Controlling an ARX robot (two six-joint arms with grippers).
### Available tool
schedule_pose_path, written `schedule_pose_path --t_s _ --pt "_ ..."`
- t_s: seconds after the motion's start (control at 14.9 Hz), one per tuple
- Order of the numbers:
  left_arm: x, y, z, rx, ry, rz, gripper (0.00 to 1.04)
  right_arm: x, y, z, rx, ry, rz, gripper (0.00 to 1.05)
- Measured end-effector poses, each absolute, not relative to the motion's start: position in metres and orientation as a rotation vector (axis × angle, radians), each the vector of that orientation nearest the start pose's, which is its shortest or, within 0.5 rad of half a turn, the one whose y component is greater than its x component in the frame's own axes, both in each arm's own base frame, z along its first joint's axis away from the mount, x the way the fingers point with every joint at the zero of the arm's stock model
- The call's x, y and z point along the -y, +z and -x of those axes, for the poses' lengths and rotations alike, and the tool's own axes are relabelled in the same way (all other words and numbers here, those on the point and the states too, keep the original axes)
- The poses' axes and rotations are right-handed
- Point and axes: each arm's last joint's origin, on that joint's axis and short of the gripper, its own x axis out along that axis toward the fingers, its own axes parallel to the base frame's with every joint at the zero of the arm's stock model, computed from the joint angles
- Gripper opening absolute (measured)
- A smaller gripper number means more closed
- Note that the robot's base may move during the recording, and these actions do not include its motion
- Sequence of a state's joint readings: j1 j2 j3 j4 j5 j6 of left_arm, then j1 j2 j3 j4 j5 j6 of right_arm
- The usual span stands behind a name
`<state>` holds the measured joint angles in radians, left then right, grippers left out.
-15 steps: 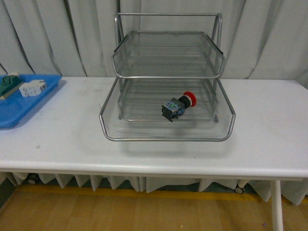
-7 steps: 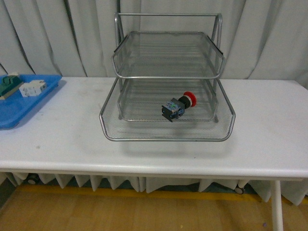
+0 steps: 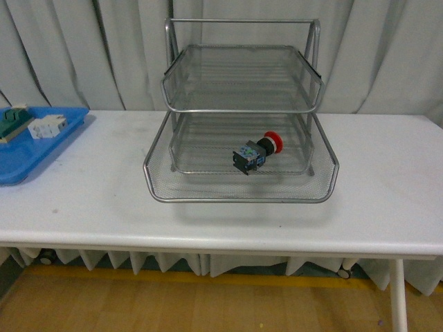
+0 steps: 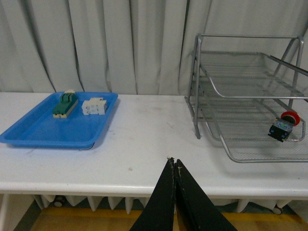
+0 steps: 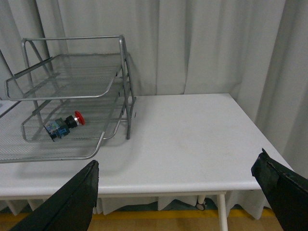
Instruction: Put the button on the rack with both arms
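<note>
The button [image 3: 257,152], red cap on a black and blue body, lies on its side in the pulled-out lowest shelf of the silver wire-mesh rack [image 3: 242,111]. It also shows in the left wrist view [image 4: 285,128] and the right wrist view [image 5: 63,126]. Neither arm shows in the front view. My left gripper [image 4: 173,160] is shut and empty, held off the table's front edge, well away from the rack [image 4: 250,96]. My right gripper [image 5: 179,163] is wide open and empty, back from the table's front right part, far from the rack [image 5: 72,91].
A flat blue tray [image 3: 28,149] at the table's left end holds a green-and-cream component [image 4: 64,104] and a white block [image 4: 94,106]. The white table [image 3: 387,187] ends at a front edge near both grippers. Grey curtains hang behind.
</note>
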<state>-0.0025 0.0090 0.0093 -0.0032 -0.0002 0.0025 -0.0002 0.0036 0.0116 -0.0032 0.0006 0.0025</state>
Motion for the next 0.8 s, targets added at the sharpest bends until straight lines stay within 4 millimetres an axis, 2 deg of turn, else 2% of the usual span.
schedule_pose_path --t_s 0.07,0.13,0.27,0.4,0.6,0.8 --pt "0.0002 0.1656 -0.0977 -0.003 -0.002 -0.001 0.11 0.0 0.1669 -0.0972 0.005 -0.001 -0.002 0.98" --pt "0.0002 0.1656 -0.0977 -0.003 -0.002 -0.001 0.26 0.0 0.1669 -0.0972 0.005 -0.001 -0.002 0.98" --pt "0.0002 0.1656 -0.0977 -0.003 -0.002 -0.001 0.44 0.0 0.1669 -0.0972 0.005 -0.001 -0.002 0.98" --pt "0.0002 0.1656 -0.0977 -0.003 -0.002 -0.001 0.73 0.0 0.1669 -0.0972 0.005 -0.001 -0.002 0.98" --pt "0.0002 0.1656 -0.0977 -0.003 -0.002 -0.002 0.99 0.0 0.1669 -0.0972 0.005 -0.001 -0.002 0.98" --pt "0.0002 0.1656 -0.0977 -0.003 -0.002 -0.002 0.98 -0.0022 0.1626 -0.0986 -0.06 -0.008 0.002 0.98"
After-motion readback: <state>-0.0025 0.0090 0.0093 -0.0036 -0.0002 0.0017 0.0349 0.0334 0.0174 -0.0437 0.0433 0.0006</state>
